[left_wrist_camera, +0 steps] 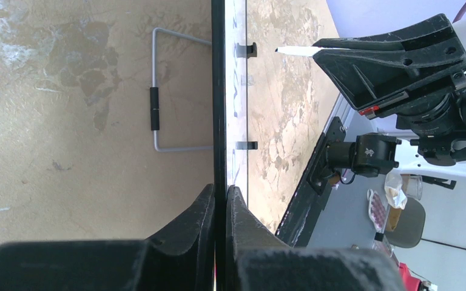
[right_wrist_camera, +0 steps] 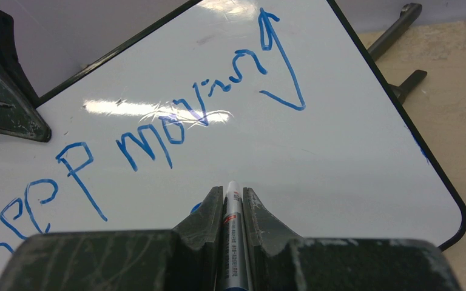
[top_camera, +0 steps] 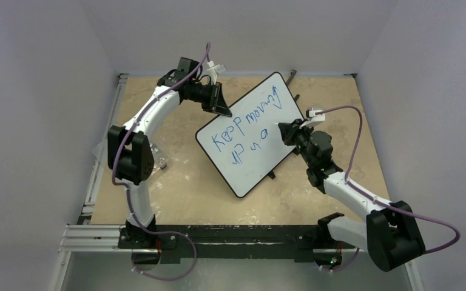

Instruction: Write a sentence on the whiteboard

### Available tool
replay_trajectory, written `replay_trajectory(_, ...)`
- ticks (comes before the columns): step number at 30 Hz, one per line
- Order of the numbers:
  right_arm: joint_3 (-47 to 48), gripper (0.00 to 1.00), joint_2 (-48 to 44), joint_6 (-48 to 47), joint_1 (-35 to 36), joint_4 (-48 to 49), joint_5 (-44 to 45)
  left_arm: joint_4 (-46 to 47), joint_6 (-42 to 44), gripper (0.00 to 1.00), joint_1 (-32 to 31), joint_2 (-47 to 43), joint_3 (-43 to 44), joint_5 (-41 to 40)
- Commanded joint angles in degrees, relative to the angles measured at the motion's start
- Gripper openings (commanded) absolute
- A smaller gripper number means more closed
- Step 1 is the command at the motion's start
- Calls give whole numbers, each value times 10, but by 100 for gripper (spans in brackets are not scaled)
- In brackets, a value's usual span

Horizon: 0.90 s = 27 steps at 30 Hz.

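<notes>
The whiteboard (top_camera: 261, 163) lies tilted at the table's middle, black-rimmed. Blue letters on it (top_camera: 249, 118) read "Keep moving", with a shorter line (top_camera: 249, 148) below. My left gripper (top_camera: 221, 107) is shut on the board's far left rim; the left wrist view shows the rim (left_wrist_camera: 218, 91) edge-on between the gripper's (left_wrist_camera: 220, 200) jaws. My right gripper (top_camera: 288, 132) is shut on a silver marker (right_wrist_camera: 232, 230), its tip just off the board (right_wrist_camera: 352, 157) near the end of the short line. The writing (right_wrist_camera: 158, 130) fills the right wrist view. The marker tip (left_wrist_camera: 294, 50) also shows in the left wrist view.
A wire stand (left_wrist_camera: 158, 91) sits under the board on the tan table. Black bars (top_camera: 292, 79) lie by the back wall, also in the right wrist view (right_wrist_camera: 394, 30). A metal rail (top_camera: 106, 151) runs along the table's left edge. Walls enclose three sides.
</notes>
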Motion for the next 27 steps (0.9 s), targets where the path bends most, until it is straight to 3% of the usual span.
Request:
replay_trajectory(1, 27, 0, 2, -24, 2, 18, 8, 22, 38, 0, -11, -39, -3, 2)
replay_trajectory(11, 30, 0, 1, -39, 1, 20, 0, 24, 51, 0, -28, -59, -21, -74)
replay_trajectory(27, 30, 0, 11, -50, 0, 20, 8, 3, 65, 0, -32, -56, -8, -65)
